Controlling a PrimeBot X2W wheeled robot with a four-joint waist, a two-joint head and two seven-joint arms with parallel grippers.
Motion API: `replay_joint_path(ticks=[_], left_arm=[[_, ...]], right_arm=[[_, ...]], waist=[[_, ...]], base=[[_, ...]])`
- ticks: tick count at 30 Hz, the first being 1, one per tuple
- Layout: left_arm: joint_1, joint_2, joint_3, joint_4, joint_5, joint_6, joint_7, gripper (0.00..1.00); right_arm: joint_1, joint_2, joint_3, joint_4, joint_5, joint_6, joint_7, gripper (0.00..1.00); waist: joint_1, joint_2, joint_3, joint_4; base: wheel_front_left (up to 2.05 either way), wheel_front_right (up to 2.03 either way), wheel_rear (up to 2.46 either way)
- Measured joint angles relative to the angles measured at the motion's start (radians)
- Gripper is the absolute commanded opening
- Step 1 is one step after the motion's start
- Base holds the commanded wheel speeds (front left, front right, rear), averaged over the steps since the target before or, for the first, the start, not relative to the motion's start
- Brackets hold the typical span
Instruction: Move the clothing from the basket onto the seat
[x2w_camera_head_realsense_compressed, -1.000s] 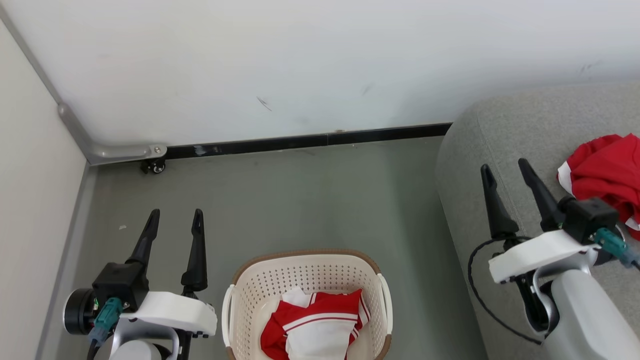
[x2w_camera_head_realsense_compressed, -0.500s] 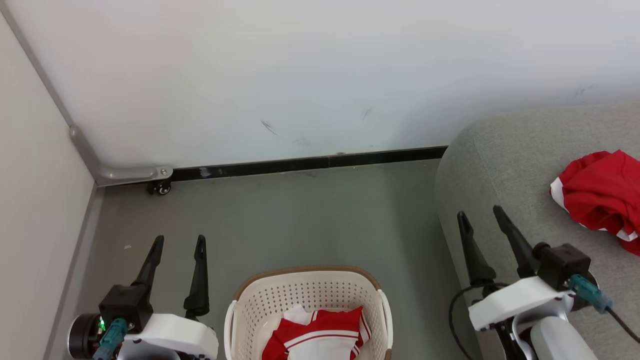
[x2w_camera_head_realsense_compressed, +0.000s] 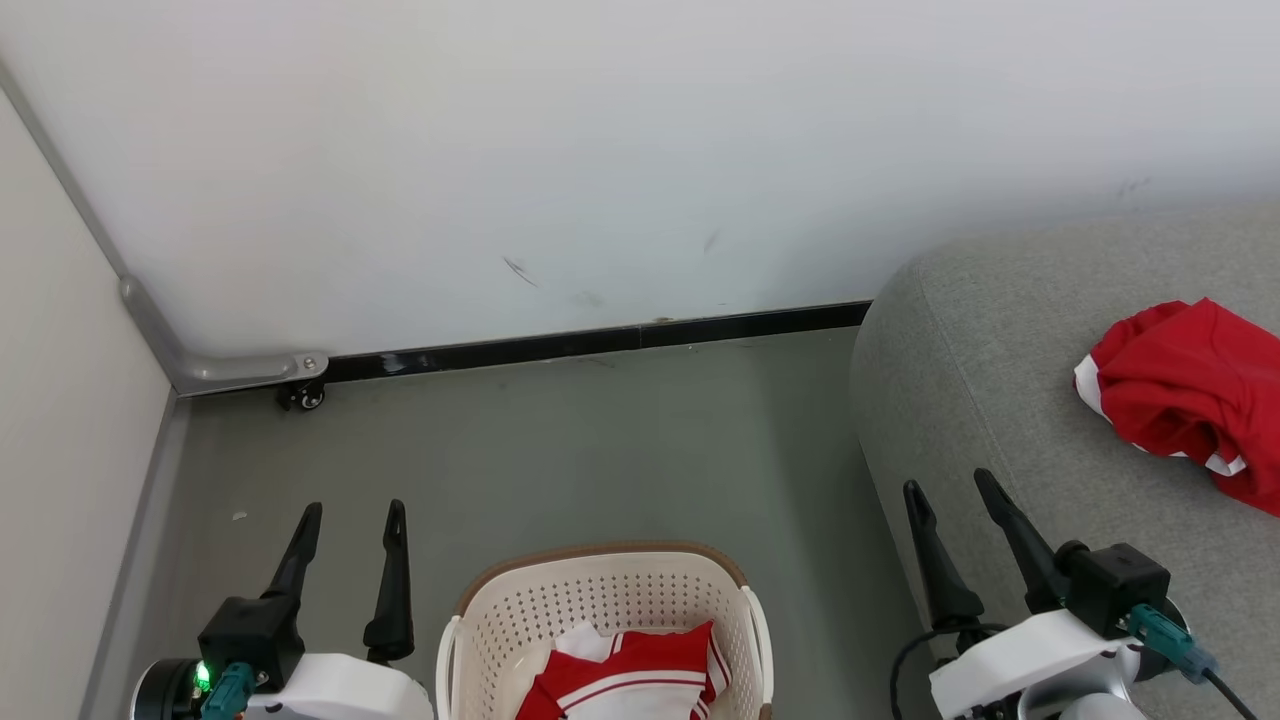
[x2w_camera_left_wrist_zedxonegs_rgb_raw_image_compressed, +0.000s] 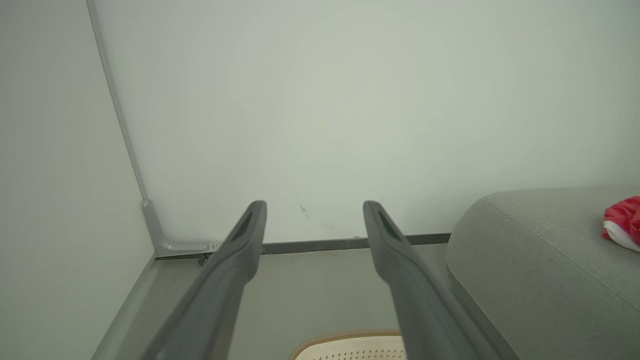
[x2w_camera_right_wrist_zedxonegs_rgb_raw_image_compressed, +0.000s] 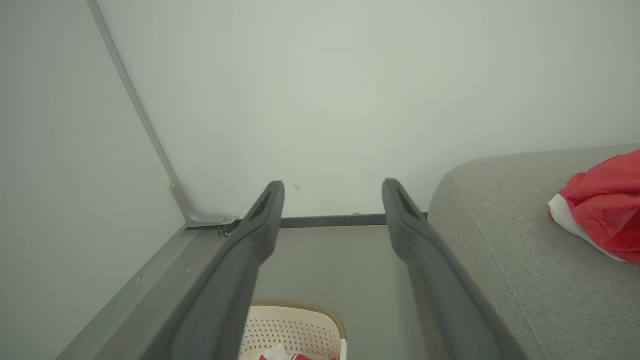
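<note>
A cream basket (x2w_camera_head_realsense_compressed: 600, 585) with a brown rim stands on the floor at the bottom middle of the head view, holding red and white clothing (x2w_camera_head_realsense_compressed: 630, 680). Its rim also shows in the left wrist view as the basket (x2w_camera_left_wrist_zedxonegs_rgb_raw_image_compressed: 350, 345) and in the right wrist view as the basket (x2w_camera_right_wrist_zedxonegs_rgb_raw_image_compressed: 295, 322). A red garment (x2w_camera_head_realsense_compressed: 1180, 395) lies on the grey seat (x2w_camera_head_realsense_compressed: 980, 360) at the right. The same garment (x2w_camera_right_wrist_zedxonegs_rgb_raw_image_compressed: 602, 205) and seat (x2w_camera_right_wrist_zedxonegs_rgb_raw_image_compressed: 505, 210) appear in the right wrist view. My left gripper (x2w_camera_head_realsense_compressed: 350, 512) is open left of the basket. My right gripper (x2w_camera_head_realsense_compressed: 950, 485) is open over the seat's left edge, empty.
A white wall (x2w_camera_head_realsense_compressed: 600, 150) with a black skirting strip (x2w_camera_head_realsense_compressed: 600, 340) closes off the far side. A pale side wall (x2w_camera_head_realsense_compressed: 60, 400) stands at the left, with a small caster wheel (x2w_camera_head_realsense_compressed: 305, 397) in the corner. Grey floor (x2w_camera_head_realsense_compressed: 600, 440) lies between basket and wall.
The head camera has tilted, so the whole picture has slid down and both grippers and the basket sit lower in frame. My right gripper has drawn back from the red garment on the seat.
</note>
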Motion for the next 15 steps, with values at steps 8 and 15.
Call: replay_joint_path(ticks=[8, 15], left_arm=[[0.018, 0.0, 0.001, -0.002, 0.008, 0.002, 0.0, 1.0], [0.02, 0.0, 0.002, -0.005, 0.009, 0.003, 0.0, 1.0]], right_arm=[[0.032, 0.007, -0.017, -0.045, -0.014, 0.0, 0.018, 1.0], [0.059, 0.011, -0.003, -0.075, -0.016, 0.0, 0.043, 1.0]], waist=[[0.0, 0.0, 0.0, -0.005], [-0.0001, 0.0, 0.004, -0.002]], base=[[0.0, 0.0, 0.0], [0.0, 0.0, 0.0]])
